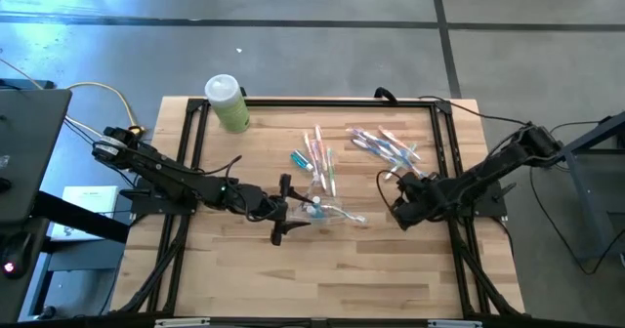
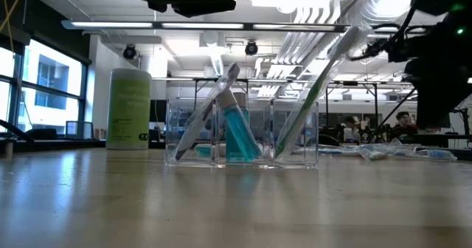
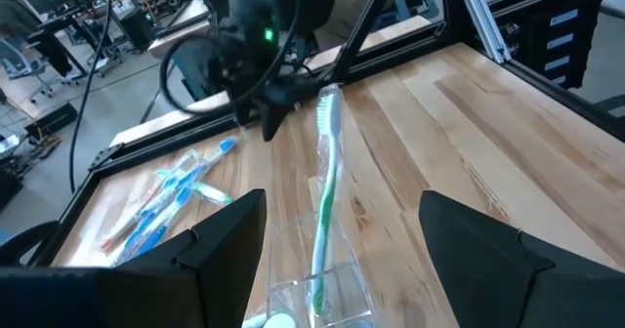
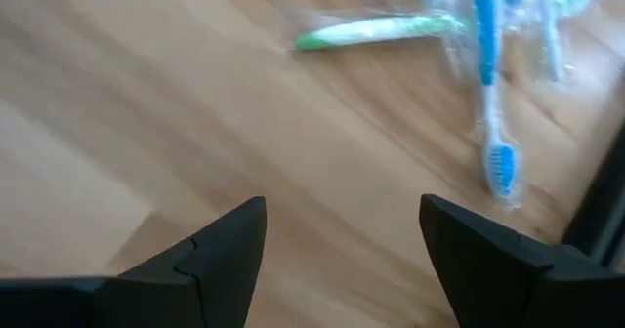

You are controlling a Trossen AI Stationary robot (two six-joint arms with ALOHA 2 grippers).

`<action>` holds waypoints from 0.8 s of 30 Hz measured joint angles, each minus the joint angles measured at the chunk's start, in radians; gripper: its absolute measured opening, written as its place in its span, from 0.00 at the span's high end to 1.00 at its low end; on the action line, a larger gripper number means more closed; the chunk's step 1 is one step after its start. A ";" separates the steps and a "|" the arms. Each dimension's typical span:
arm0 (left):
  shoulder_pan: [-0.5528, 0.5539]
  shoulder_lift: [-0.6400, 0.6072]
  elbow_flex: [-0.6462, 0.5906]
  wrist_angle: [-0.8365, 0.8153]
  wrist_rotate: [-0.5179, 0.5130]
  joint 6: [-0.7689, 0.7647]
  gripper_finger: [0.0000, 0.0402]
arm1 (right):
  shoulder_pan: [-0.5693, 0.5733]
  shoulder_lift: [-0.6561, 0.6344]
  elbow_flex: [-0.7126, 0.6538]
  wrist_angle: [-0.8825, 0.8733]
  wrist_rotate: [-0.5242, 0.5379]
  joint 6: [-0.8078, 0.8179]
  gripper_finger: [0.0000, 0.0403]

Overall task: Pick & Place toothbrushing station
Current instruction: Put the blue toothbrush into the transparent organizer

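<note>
Standing in the clear holder (image 3: 317, 304), the green toothbrush (image 3: 327, 186) faces the left tool (image 3: 342, 240).

Left arm stretched high toward centre, left hand (image 1: 283, 214) open and empty. Right arm angled inward from the right, right hand (image 1: 398, 209) open, empty.

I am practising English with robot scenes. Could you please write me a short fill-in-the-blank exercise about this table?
1. The clear organizer has a ____ toothbrush leaning in one end compartment.
2. The green bottle has a ____ cap.
3. The table has a top made of ____.
4. The left gripper and the right gripper both hold ____.

Missing words: green; white; wood; nothing
</note>
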 joint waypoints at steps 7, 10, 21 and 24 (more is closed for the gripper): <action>-0.002 -0.018 0.000 -0.025 0.000 -0.006 0.35 | -0.155 0.000 -0.061 0.001 0.019 -0.013 0.35; -0.002 -0.018 -0.001 -0.037 0.000 -0.006 0.35 | -0.232 0.000 -0.090 0.000 0.047 -0.021 0.35; -0.001 -0.017 -0.001 -0.057 0.000 -0.017 0.35 | -0.508 0.000 -0.166 0.156 0.036 -0.269 0.35; -0.001 -0.017 -0.001 -0.061 0.000 -0.019 0.35 | -0.573 0.000 -0.190 0.239 0.003 -0.354 0.35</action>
